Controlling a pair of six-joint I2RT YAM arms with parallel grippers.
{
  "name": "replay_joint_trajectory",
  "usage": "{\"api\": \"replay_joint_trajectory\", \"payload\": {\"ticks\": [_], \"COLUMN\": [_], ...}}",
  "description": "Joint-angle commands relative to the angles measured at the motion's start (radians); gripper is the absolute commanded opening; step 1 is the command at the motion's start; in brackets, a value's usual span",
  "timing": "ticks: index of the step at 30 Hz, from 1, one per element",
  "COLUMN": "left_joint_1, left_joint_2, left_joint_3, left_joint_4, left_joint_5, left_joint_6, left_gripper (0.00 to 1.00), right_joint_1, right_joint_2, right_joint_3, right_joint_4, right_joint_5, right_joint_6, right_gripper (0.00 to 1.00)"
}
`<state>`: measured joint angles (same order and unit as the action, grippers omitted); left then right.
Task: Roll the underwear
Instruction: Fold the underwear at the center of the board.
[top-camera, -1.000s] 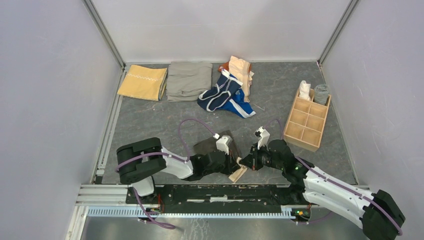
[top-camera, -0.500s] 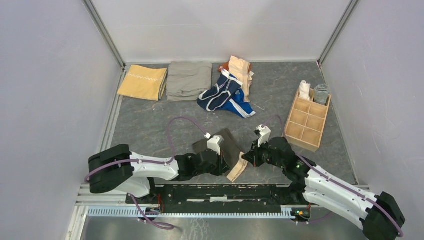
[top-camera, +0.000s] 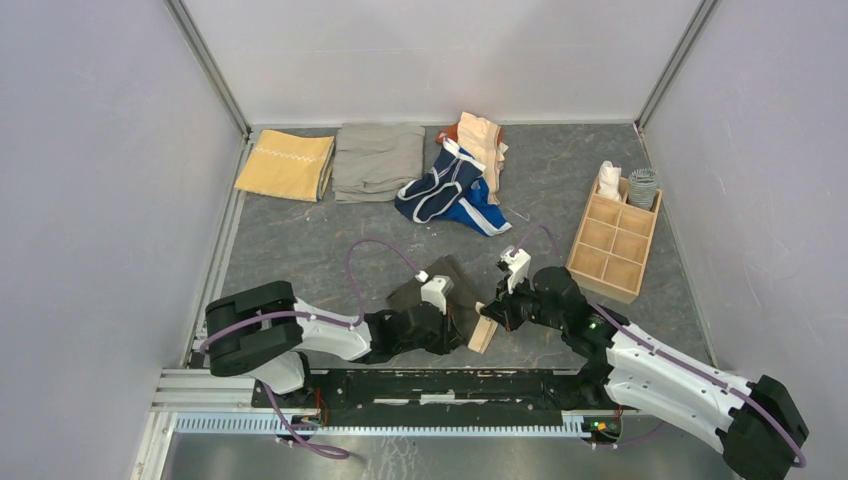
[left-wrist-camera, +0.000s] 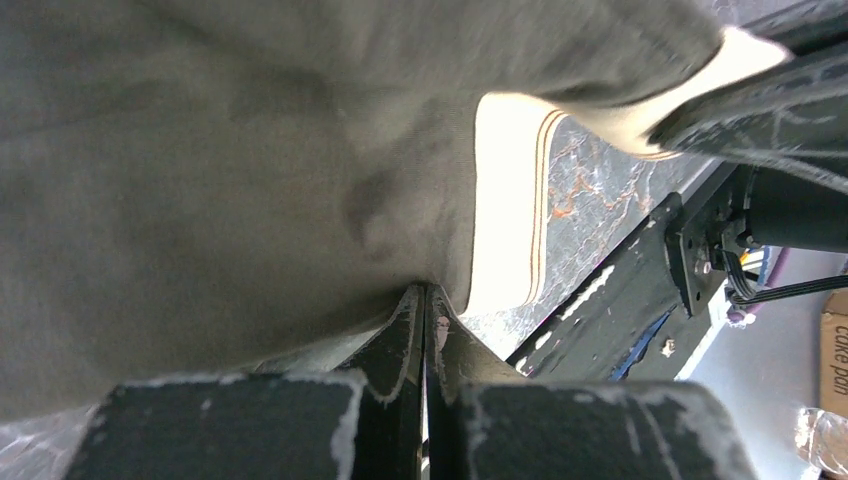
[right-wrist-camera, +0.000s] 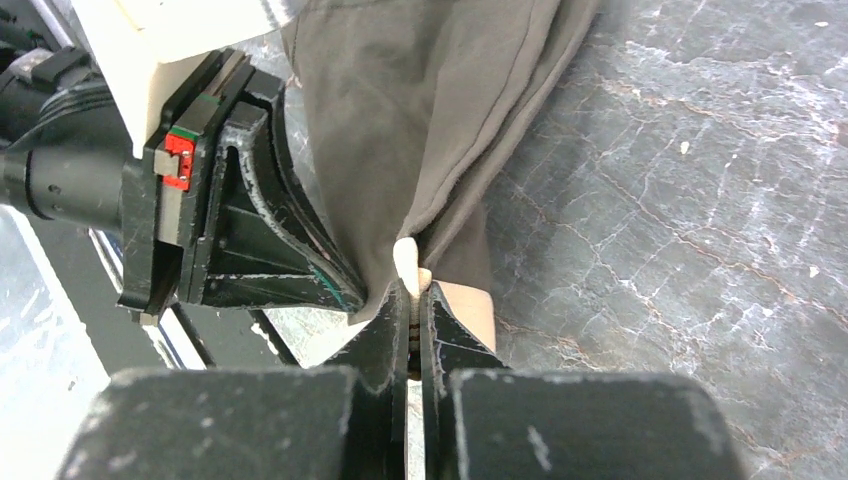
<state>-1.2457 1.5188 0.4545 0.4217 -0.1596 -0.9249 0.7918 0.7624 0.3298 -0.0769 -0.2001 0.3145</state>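
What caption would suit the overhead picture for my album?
Left hand and right hand each pinch the dark briefs near their tan waistband.

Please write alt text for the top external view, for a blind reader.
Two robot arms pinch a dark grey-brown brief with shut jaws at the near edge of the table. Behind: a heap of underwear, two folded cloths, a wooden divided box.

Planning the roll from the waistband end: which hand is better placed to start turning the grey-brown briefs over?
Right, probably. The right hand is shut on the tan waistband edge of the grey-brown briefs; the left hand pinches grey fabric beside it, so it could anchor.
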Motion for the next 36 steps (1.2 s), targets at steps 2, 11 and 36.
{"api": "replay_joint_trajectory", "payload": {"ticks": [2,11,36], "left_joint_1": [0.000,0.003,0.393], "left_joint_2": [0.057,-0.029,0.039], "left_joint_3": [0.010,0.022,0.639], "left_joint_4": [0.068,-0.035,-0.801], "left_joint_5": [0.023,-0.019,-0.184], "left_joint_6": [-0.005,-0.009,0.024], "left_gripper": [0.02,0.02,0.59], "right_joint_1": [0.001,0.001,0.002], "right_joint_2": [0.023,0.030,-0.008], "right_joint_3": [0.034,0.009,-0.034], "right_joint_4": [0.044,0.006,0.055], "right_joint_5": [-0.097,-0.121,-0.062], "right_joint_6": [-0.066,-0.122,-0.129], "right_gripper": [0.00,0.00,0.00]}}
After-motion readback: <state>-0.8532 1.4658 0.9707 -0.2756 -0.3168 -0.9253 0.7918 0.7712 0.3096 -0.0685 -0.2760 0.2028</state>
